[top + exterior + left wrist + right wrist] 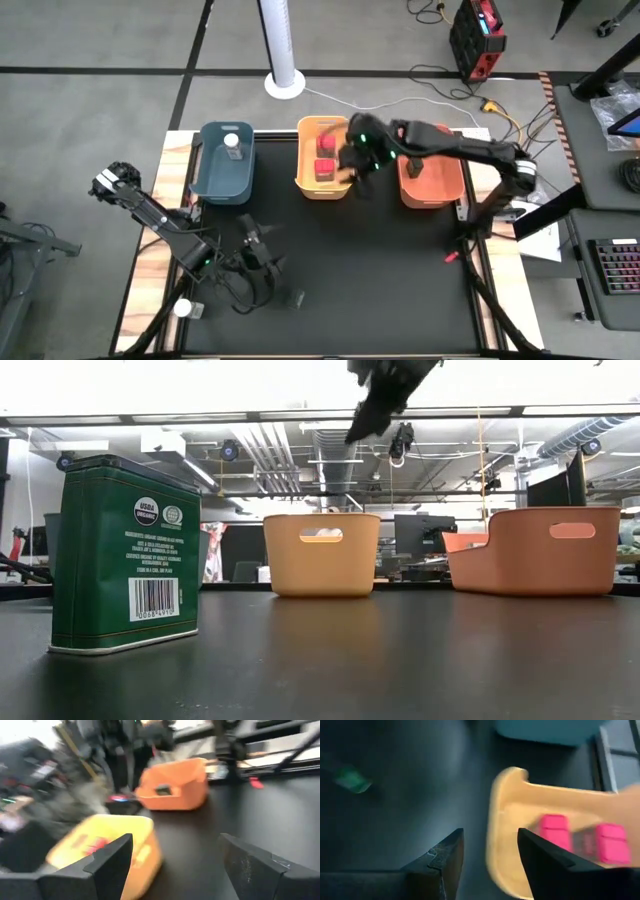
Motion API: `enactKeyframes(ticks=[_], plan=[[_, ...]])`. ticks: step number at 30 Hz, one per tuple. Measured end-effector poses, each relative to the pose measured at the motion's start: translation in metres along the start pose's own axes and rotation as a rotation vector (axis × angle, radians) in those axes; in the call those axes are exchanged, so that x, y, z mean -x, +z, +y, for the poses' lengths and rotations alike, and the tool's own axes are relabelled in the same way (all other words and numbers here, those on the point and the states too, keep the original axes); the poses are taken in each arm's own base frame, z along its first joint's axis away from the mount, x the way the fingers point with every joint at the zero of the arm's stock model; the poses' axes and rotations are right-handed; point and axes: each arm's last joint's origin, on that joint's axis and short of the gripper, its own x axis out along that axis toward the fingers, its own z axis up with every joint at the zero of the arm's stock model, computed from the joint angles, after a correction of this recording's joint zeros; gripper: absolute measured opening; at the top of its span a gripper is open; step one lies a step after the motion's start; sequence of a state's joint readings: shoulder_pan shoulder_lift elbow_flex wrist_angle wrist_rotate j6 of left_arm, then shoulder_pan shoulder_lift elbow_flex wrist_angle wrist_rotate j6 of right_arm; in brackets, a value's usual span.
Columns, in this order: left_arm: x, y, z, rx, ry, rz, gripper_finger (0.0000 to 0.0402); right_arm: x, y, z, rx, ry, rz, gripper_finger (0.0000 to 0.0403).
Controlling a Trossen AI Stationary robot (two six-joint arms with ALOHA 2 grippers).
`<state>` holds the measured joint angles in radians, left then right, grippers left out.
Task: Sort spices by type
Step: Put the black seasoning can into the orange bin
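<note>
Two red-lidded jars (pixel 326 158) stand in the yellow bin (pixel 305 185) and show again in the right wrist view as red-lidded jars (pixel 582 840). My right gripper (pixel 352 160) hovers open over that bin's near end, holding nothing. One white-lidded jar (pixel 232 143) sits in the blue bin (pixel 222 175). Another white-lidded jar (pixel 183 308) is by the table's near left corner. A dark green tin (pixel 125 555) stands on its base on the black mat, also visible as the tin (pixel 297 298). My left gripper (pixel 260 245) is open above the mat, near left of centre.
The orange bin (pixel 432 190) stands to the right of the yellow bin at the far side; the right arm crosses over it. The black mat (pixel 380 280) is bare at centre and near right. Cables and a red box lie on the floor beyond the table.
</note>
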<state>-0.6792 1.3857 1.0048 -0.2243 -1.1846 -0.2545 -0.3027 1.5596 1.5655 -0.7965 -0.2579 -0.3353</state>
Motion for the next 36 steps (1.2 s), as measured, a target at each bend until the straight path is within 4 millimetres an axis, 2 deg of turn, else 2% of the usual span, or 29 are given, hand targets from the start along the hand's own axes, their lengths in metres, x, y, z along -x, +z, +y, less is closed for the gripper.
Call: enactKeyframes(ticks=[4,9,16,21,25,33,36], plan=[[0.001,-0.001,-0.005,0.071,-0.148,0.042,0.0278,0.008,0.000,0.054,0.072,0.003,0.033,0.0164],[0.001,0.000,-0.017,0.092,-0.180,0.053,0.0278,0.020,-0.011,0.113,0.109,-0.064,0.066,0.0150],[0.000,0.020,-0.050,-0.008,-0.189,0.089,0.0278,0.041,-0.029,0.168,0.044,-0.076,0.058,0.0134],[0.000,0.035,-0.075,-0.078,-0.163,0.175,0.0278,0.046,-0.038,0.193,0.040,-0.090,0.051,0.0128],[-0.002,0.040,-0.088,-0.095,-0.110,0.261,0.0278,0.045,-0.044,0.205,0.061,-0.110,0.054,0.0128],[0.001,0.058,-0.101,-0.020,-0.077,0.451,0.0278,0.045,-0.050,0.216,0.048,-0.098,0.077,0.0136],[0.004,0.063,-0.104,-0.047,-0.079,0.488,0.0278,0.045,-0.052,0.216,0.041,-0.101,0.090,0.0131]])
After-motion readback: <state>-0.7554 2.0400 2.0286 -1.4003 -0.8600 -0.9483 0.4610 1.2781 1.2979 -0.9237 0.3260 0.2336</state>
